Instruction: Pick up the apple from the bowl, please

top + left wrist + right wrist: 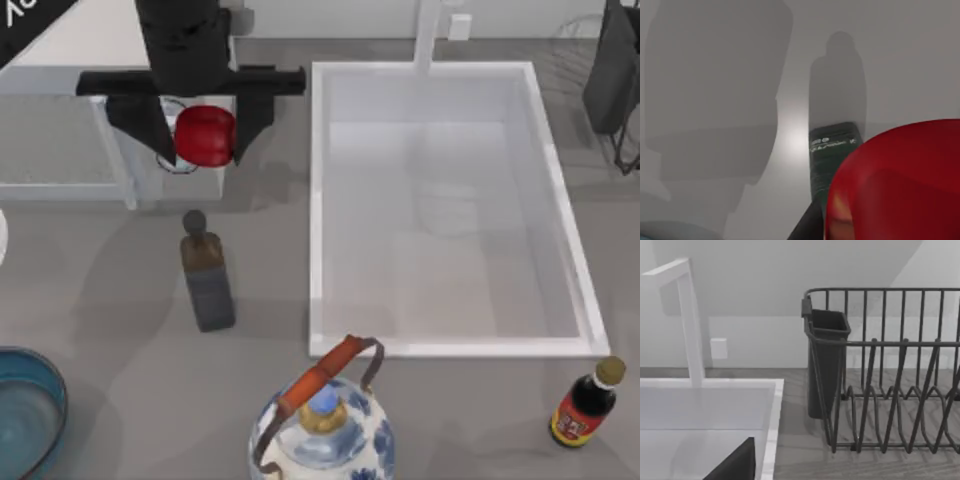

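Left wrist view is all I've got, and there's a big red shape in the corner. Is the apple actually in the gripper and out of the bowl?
Observer: Yes. In the top view the apple sits between the fingers of the left gripper, towards the back left of the table. The bowl is away at the front left edge.
Operator: What's the dark thing under the apple?
Observer: A dark bottle with a round stopper, upright on the counter. It stands in front of the gripper, left of the white sink.
Operator: And the right arm?
Observer: The right arm is out of the top view, its wrist camera facing a dish rack at the back right.
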Controlling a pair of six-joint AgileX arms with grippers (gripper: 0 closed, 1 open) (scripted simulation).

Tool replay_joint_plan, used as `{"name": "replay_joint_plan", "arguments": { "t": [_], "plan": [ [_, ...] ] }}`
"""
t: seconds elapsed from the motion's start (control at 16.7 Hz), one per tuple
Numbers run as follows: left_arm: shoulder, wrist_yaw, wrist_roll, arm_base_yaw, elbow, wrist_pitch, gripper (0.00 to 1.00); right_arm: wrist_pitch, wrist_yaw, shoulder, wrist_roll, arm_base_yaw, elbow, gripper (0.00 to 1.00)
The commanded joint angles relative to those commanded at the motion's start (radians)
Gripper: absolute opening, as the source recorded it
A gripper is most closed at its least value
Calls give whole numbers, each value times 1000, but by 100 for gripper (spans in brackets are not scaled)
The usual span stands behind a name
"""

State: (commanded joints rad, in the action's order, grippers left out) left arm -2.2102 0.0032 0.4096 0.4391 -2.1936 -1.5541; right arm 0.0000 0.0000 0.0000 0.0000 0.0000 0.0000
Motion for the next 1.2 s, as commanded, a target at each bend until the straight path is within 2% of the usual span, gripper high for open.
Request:
{"name": "replay_joint_plan", "arguments": {
  "t": [0.3,0.84,1.2],
  "plan": [
    [4,1,-3,-4,42,36,0,0,0,0,0,0,0,100],
    [4,-2,-4,-8,409,410,0,0,0,0,0,0,0,100],
    [2,0,-3,-3,440,439,0,0,0,0,0,0,0,100]
  ]
}}
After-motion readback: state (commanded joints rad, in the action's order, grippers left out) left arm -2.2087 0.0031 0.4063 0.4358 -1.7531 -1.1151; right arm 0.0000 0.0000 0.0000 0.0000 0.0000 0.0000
